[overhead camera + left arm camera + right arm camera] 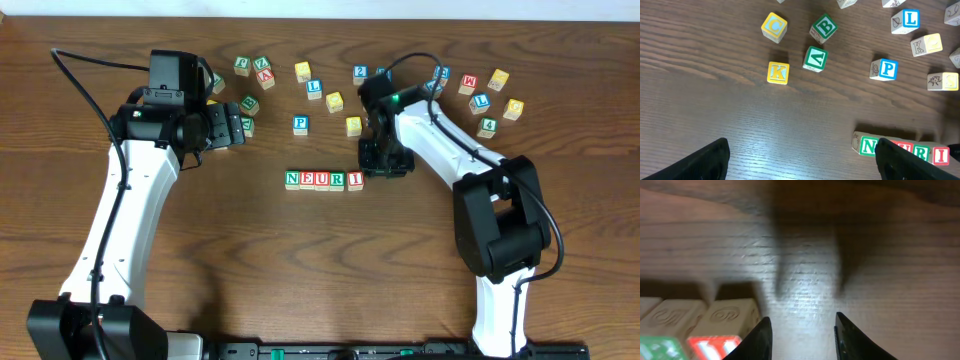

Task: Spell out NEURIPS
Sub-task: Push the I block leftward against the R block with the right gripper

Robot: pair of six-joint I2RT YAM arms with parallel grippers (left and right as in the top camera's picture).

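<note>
Row [323, 180] reads NEURI; P [300, 124] and yellow cube [353, 125] lie loose farther off. My right gripper [802, 330] is part-spread, empty; left gripper [800, 162] wide.

left gripper [801, 150]: jaws wide apart, empty | right gripper [801, 330]: jaws partly apart, empty, pointing down

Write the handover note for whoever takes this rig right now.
Left end effector: open, empty, hovering left of the loose blocks.
Right end effector: open, empty, low over the table just right of the I.
Done: N, E, U, R, I stand in a row.
Left to do: the P block lies loose beyond the row; set it after the I, then add an S. The yellow block nearby may be the S; unreadable.
</note>
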